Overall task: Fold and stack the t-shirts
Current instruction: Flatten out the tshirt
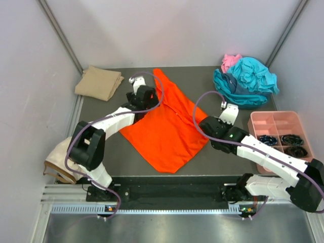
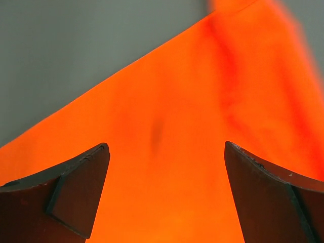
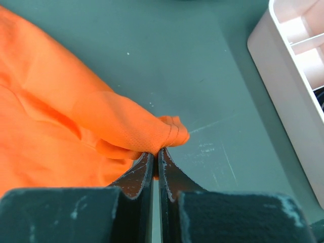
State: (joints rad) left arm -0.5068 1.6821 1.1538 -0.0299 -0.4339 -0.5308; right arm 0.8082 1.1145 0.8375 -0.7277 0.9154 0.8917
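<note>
Kid: What is around you?
Robot: Pale gray walls (image 1: pixel 177 30) and a dark table (image 1: pixel 126 157). My two arms sit at its near edge.
Kid: Where is the orange t-shirt (image 1: pixel 167 129)?
Robot: It lies spread out in the middle of the table, a bit crooked. One corner points to the far side.
Kid: What is your left gripper (image 2: pixel 166 147) doing?
Robot: It is over the far left edge of that shirt. Its fingers are wide apart and hold nothing. I see only orange cloth between them.
Kid: And the right one?
Robot: My right gripper (image 3: pixel 156 152) is squeezed tight on a bunched bit of the shirt's right edge, well above the table.
Kid: Where are the other shirts?
Robot: The tan t-shirt (image 1: pixel 98 82) is folded in the far left corner. The teal t-shirts (image 1: pixel 248 81) lie in a heap in the far right corner, with the pink t-shirt (image 1: pixel 231 61) just behind them. A pink tray (image 1: pixel 276 113) sits near them on the right.
</note>
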